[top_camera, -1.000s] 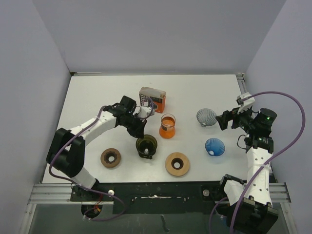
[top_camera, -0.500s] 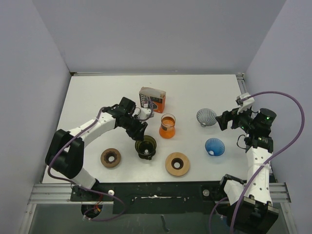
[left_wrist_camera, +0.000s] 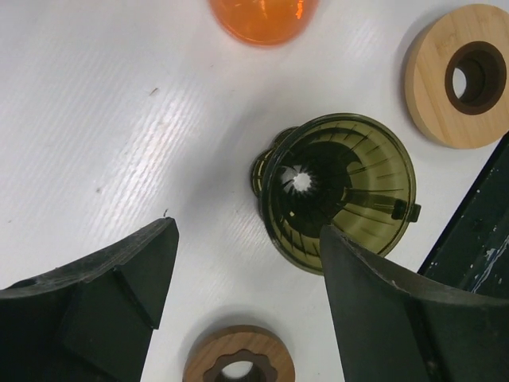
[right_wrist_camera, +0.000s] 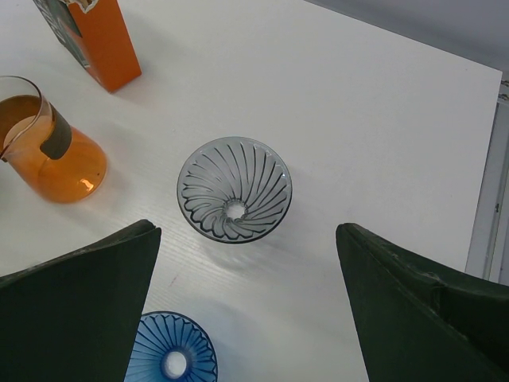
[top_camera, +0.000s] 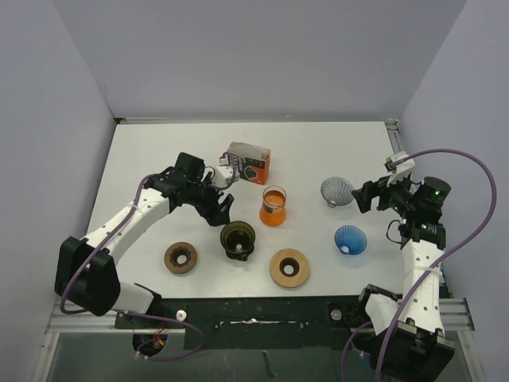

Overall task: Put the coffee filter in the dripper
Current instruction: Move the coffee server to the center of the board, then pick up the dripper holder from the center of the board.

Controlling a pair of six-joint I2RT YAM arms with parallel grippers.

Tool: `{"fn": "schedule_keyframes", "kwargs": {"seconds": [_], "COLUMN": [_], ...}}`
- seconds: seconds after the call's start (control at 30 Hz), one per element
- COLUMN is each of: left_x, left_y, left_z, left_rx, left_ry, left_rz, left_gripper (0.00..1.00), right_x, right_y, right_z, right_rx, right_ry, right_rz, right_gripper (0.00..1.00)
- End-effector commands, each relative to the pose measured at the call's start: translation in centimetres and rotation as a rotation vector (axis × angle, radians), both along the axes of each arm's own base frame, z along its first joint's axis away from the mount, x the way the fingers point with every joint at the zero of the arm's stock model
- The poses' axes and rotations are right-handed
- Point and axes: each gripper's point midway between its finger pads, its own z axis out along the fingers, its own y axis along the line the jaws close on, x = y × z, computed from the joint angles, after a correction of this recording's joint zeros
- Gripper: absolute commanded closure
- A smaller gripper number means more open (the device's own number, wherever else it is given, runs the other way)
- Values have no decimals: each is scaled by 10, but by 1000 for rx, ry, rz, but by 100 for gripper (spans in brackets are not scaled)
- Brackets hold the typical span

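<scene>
**Olive dripper sits bare; both grippers released**

The olive-green dripper (top_camera: 238, 239) is a translucent, ribbed plastic cone with a small handle tab, standing mouth-up on the white table (top_camera: 318, 151). Just beyond the dripper, to its right, is an orange glass carafe (top_camera: 273, 207). Farther beyond the dripper is an orange cardboard box (top_camera: 249, 161). A dark wooden ring (top_camera: 180, 258) lies to the dripper's left. A paler wooden ring (top_camera: 289, 267) lies to its right, slightly nearer the arm bases. Well to the right of the dripper stand a smoky-grey swirl-ribbed cone (top_camera: 336, 191) and a blue one (top_camera: 350, 239).

The left arm reaches in from the dripper's left. The left gripper (top_camera: 219, 208) hangs just beyond and to the left of the dripper, its jaws spread and holding nothing. The right arm stands tall, far to the dripper's right. The right gripper (top_camera: 363, 196) is beside the grey cone, spread wide and empty.

The left wrist view looks straight down into the dripper (left_wrist_camera: 338, 195). Its ribs run uncovered to a star-shaped hole, a detail too small to see from above. In that view the left gripper (left_wrist_camera: 248, 231) shows both dark fingers, the right-hand one overlapping the rim. The right wrist view shows the fine spiral grooves of the grey cone (right_wrist_camera: 235, 189), framed by the right gripper (right_wrist_camera: 246, 231). It also shows a dark band around the carafe (right_wrist_camera: 48, 159). I cannot pick out a coffee filter in any view.
</scene>
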Motion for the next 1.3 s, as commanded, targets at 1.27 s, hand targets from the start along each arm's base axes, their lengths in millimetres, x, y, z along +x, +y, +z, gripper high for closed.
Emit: {"fn": "schedule_keyframes", "kwargs": {"seconds": [1.27], "left_x": [-62], "left_y": [-12], "left_z": [64], "left_rx": [25], "left_ry": [-334], "left_rz": [-392], "left_gripper": [30], "right_x": [3], "right_y": [30], "right_z": [7], "right_rx": [-56], "right_ry": [-28], "right_rz": [140], "right_gripper": [2]}}
